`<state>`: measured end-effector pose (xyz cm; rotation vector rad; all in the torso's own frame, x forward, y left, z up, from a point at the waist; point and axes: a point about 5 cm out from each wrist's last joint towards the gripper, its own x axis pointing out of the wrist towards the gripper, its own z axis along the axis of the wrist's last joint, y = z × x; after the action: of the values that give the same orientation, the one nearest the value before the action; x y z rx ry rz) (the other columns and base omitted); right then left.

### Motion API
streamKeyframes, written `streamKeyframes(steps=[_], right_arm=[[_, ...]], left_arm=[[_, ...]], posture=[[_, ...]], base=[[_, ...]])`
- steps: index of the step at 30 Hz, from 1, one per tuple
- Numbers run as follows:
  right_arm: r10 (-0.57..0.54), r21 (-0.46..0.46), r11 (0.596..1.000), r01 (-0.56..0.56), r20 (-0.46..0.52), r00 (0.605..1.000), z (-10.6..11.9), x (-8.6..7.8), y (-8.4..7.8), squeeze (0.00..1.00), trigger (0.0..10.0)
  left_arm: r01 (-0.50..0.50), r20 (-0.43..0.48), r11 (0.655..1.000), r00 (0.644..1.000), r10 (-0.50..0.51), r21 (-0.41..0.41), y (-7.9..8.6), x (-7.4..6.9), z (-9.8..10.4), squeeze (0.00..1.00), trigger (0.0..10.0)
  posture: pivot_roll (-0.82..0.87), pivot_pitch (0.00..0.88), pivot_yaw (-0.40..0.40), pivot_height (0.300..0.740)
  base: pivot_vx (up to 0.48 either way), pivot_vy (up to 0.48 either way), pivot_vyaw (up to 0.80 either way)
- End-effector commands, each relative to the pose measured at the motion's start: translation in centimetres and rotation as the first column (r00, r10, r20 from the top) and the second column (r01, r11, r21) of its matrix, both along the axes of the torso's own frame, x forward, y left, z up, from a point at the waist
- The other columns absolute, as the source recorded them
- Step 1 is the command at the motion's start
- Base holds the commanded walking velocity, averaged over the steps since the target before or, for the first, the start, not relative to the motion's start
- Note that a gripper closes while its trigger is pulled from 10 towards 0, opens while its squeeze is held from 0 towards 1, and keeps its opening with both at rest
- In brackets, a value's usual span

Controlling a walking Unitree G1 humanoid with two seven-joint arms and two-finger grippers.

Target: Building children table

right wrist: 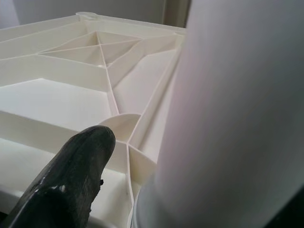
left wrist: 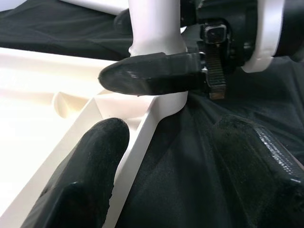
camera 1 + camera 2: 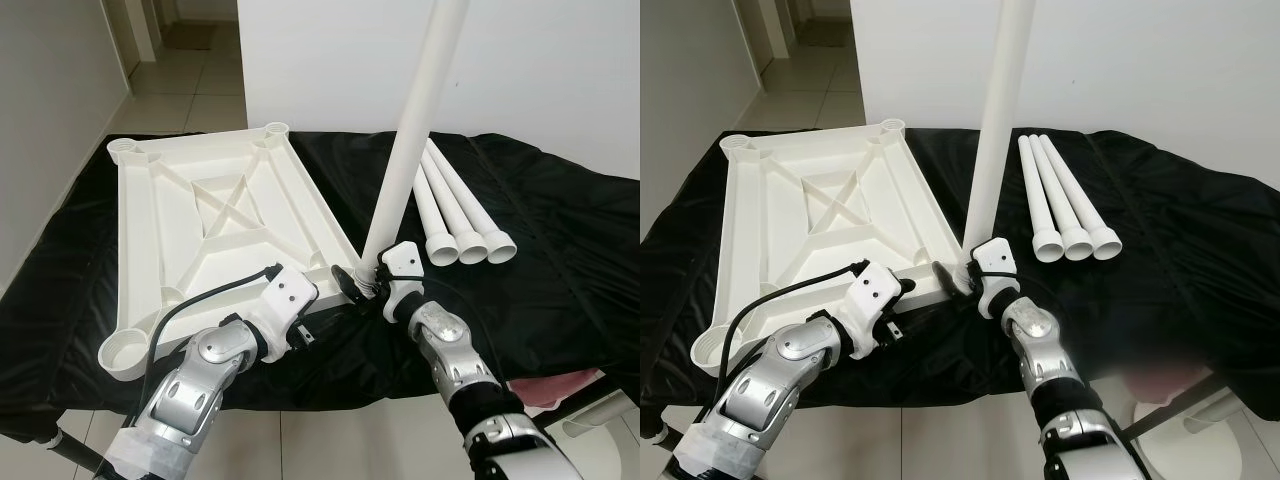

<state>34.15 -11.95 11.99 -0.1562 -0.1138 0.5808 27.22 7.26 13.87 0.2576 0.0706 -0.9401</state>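
**One leg going up, three waiting**

I am seeing the white tabletop (image 3: 215, 215) lying upside down, ribs up, on the black cloth (image 3: 560, 250) that is covering the desk. My right hand (image 3: 362, 279) is gripping the base of a white leg (image 3: 410, 140), its black fingers (image 2: 152, 76) closed around the tube right where it is meeting the near right corner socket of the tabletop. The leg is standing nearly upright, leaning slightly to the right as it rises past the top of the eye views.

My left hand (image 2: 166, 161) is sitting open just beside that same corner, one finger over the tabletop's edge rib and the other over the cloth, holding nothing.

Three spare legs (image 3: 460, 205) are lying side by side, touching, on the cloth to the right of the tabletop, their flared ends pointing toward me.
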Motion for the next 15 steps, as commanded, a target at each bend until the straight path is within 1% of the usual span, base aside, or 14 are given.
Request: streamKeyframes(steps=[1, 9, 12, 13, 15], right_arm=[[0.018, -0.02, 1.0, -0.018, -0.004, 1.0, -0.04, 0.23, -0.04, 0.0, 10.0], [0.026, -0.032, 0.999, -0.026, -0.009, 1.0, 0.39, 1.02, 0.16, 0.0, 10.0], [0.034, -0.037, 0.999, -0.035, -0.015, 0.999, 0.3, 1.07, 0.23, 0.0, 10.0], [0.032, -0.047, 0.998, -0.033, -0.018, 0.999, 0.06, 1.09, 0.2, 0.0, 4.0], [0.032, -0.047, 0.998, -0.033, -0.018, 0.999, 0.06, 1.09, 0.2, 0.0, 4.0]], left_arm=[[0.003, -0.004, 1.0, 1.0, -0.003, 0.005, -0.19, -0.27, -0.22, 0.0, 10.0], [-0.008, 0.003, 1.0, 1.0, 0.008, 0.006, -0.07, -0.05, -0.17, 0.0, 10.0], [-0.014, 0.006, 1.0, 1.0, 0.014, 0.002, -0.16, 0.07, -0.08, 0.0, 10.0], [-0.019, 0.009, 1.0, 1.0, 0.019, -0.002, -0.18, 0.1, -0.03, 0.0, 10.0], [-0.019, 0.009, 1.0, 1.0, 0.019, -0.002, -0.18, 0.1, -0.03, 0.0, 10.0]], posture=[[0.02, 0.0, -0.023, 0.74], [0.02, 0.0, -0.035, 0.74], [0.03, 0.0, -0.039, 0.74], [0.03, 0.0, -0.039, 0.74], [0.03, 0.0, -0.039, 0.74]], base=[[0.0, 0.0, 0.0], [0.0, 0.0, 0.0], [0.0, 0.0, 0.0], [0.0, 0.0, 0.0], [0.0, 0.0, 0.0]])
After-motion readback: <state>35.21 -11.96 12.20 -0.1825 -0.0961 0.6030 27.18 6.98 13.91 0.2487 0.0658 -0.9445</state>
